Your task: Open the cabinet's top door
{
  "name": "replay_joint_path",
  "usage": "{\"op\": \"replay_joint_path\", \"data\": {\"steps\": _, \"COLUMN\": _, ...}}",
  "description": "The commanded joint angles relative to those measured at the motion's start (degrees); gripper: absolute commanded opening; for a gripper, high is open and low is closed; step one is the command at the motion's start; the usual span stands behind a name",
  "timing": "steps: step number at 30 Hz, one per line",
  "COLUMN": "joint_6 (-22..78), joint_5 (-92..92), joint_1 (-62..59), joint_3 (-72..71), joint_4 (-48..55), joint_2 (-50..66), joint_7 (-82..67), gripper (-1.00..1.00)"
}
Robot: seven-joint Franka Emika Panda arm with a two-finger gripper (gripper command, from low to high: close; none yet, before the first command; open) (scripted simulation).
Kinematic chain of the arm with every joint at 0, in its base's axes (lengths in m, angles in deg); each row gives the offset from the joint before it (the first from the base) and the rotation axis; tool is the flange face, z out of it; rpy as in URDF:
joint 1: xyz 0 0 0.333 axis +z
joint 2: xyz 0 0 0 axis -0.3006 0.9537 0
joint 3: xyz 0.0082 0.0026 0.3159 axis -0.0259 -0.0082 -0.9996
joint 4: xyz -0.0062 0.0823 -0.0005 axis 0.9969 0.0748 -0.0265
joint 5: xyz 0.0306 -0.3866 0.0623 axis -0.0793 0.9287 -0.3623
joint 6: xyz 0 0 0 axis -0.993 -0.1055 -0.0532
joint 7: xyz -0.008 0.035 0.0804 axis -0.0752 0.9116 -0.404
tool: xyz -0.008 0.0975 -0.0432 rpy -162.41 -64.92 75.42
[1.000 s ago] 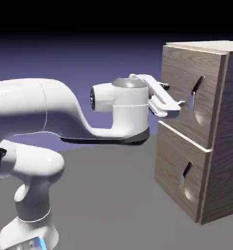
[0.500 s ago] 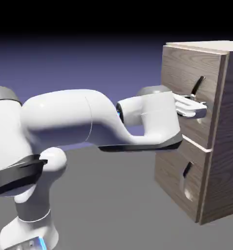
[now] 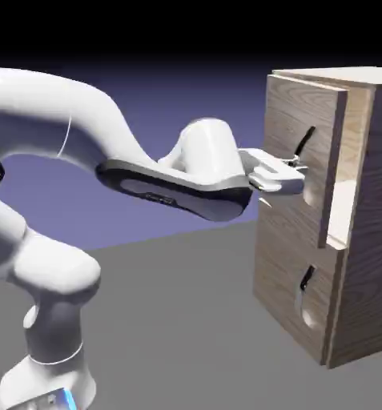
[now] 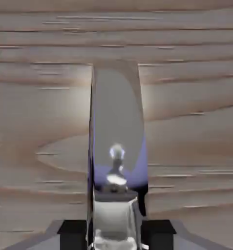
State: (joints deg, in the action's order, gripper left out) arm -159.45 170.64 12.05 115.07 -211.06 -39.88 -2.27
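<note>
the gripper [image 3: 296, 166] is clenched on the top door's [image 3: 299, 148] handle [image 3: 305, 142]. the door stands ajar from the cabinet [image 3: 362, 264], so the grip serves for pulling.

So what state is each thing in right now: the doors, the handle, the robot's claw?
top door: partly open, swung out from the cabinet, pale inside showing
top door's handle: clamped in the gripper
lower door: shut, its handle untouched
gripper: shut on the top door's handle
</note>
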Motion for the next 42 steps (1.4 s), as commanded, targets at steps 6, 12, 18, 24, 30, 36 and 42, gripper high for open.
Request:
{"op": "replay_joint_path", "data": {"steps": 6, "joint_6": 5.0, "joint_5": -14.9, "joint_1": -9.8, "joint_3": -10.7, "joint_4": -7.2, "joint_2": -3.6, "joint_7": -8.8, "gripper": -1.00}}
{"op": "replay_joint_path", "data": {"steps": 12, "joint_6": 10.9, "joint_5": -29.9, "joint_1": -16.1, "joint_3": -20.5, "joint_4": -13.5, "joint_2": -8.1, "joint_7": -16.8, "gripper": -1.00}}
{"op": "replay_joint_path", "data": {"steps": 18, "joint_6": 18.2, "joint_5": -44.8, "joint_1": -18.9, "joint_3": -29.7, "joint_4": -18.3, "joint_2": -12.5, "joint_7": -23.6, "gripper": -1.00}}
{"op": "replay_joint_path", "data": {"steps": 24, "joint_6": 27.5, "joint_5": -59.8, "joint_1": -18.6, "joint_3": -39.2, "joint_4": -21.1, "joint_2": -15.4, "joint_7": -28.7, "gripper": -1.00}}
{"op": "replay_joint_path", "data": {"steps": 30, "joint_6": 39.5, "joint_5": -74.7, "joint_1": -16.8, "joint_3": -49.8, "joint_4": -20.8, "joint_2": -14.9, "joint_7": -31.6, "gripper": -1.00}}
{"op": "replay_joint_path", "data": {"steps": 36, "joint_6": 54.1, "joint_5": -89.0, "joint_1": -16.2, "joint_3": -61.6, "joint_4": -16.0, "joint_2": -9.4, "joint_7": -31.9, "gripper": -1.00}}
{"op": "replay_joint_path", "data": {"steps": 42, "joint_6": 69.1, "joint_5": -99.4, "joint_1": -19.0, "joint_3": -72.7, "joint_4": -7.2, "joint_2": -0.2, "joint_7": -30.0, "gripper": -1.00}}
